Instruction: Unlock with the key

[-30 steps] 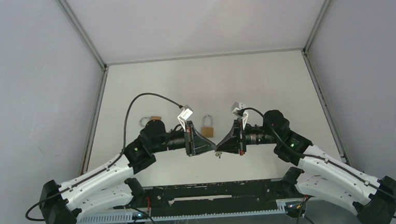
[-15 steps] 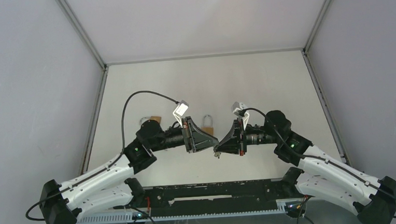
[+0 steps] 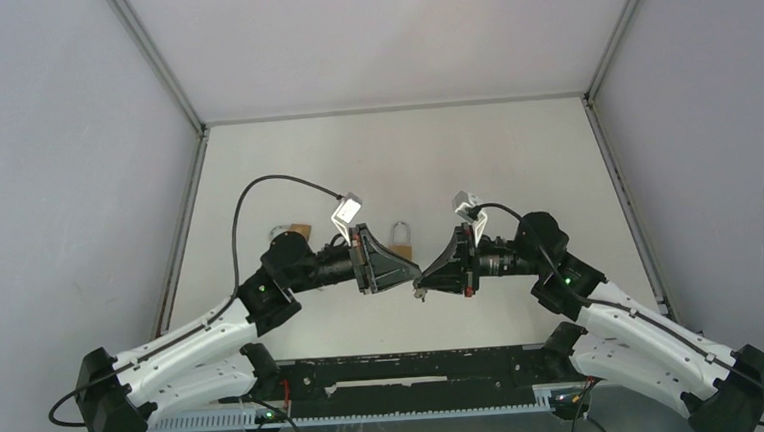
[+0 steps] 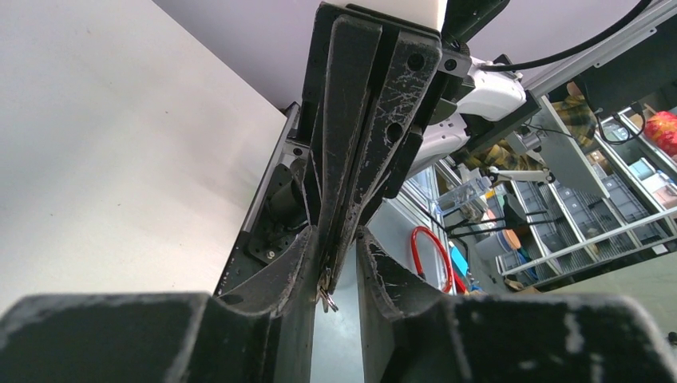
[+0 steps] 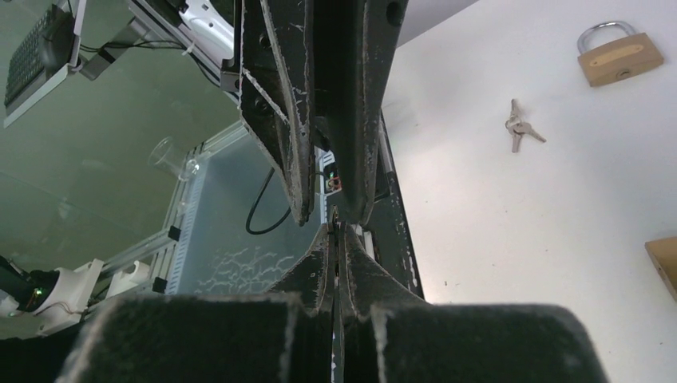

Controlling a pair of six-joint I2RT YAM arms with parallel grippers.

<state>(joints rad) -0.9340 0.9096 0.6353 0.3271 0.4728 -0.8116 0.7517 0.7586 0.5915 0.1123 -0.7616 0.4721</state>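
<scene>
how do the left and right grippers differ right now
The right gripper has its fingers pressed together, pinching the key. The left gripper has its fingers apart, with a gap between them that flanks the right gripper's tips. The right gripper points toward the left, the left gripper toward the right. Both are raised above the table, with their tips meeting.

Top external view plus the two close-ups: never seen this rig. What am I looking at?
Two robot arms are bolted at the near edge of a table. The top view looks down from behind them; each close-up comes from a camera on one wrist. On the table lie a middle padlock, a second padlock by the left arm, and loose keys. The right pincer is shut on a small key; the left pincer stands open around that tip.
</scene>
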